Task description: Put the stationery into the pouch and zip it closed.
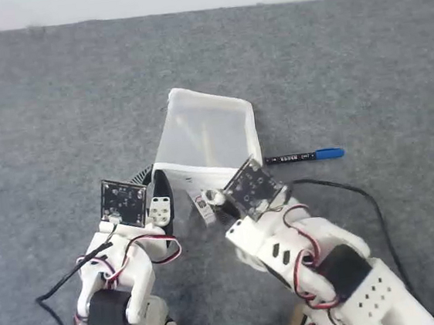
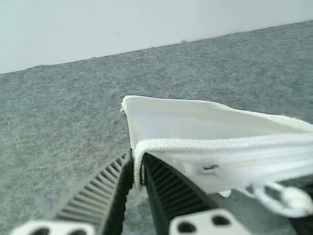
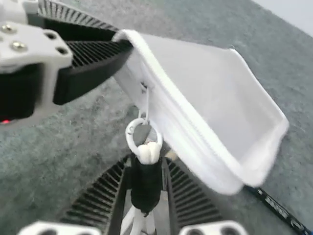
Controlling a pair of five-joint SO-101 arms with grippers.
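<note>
With the left gripper (image 2: 138,164) clamped on the rim of the pouch (image 1: 208,136) and the right gripper (image 3: 145,167) pinching the zipper pull (image 3: 143,147), zipping now would likely shut out the pen (image 1: 306,156), which lies on the table (image 1: 56,109) just beside the pouch.

Nothing legible from where I sit. The pen (image 1: 304,156), lying at 3 o'clock of the pouch (image 1: 208,132), carries white print along its dark barrel, too small to read. My right wrist camera catches the same lettering, also unreadable.
</note>
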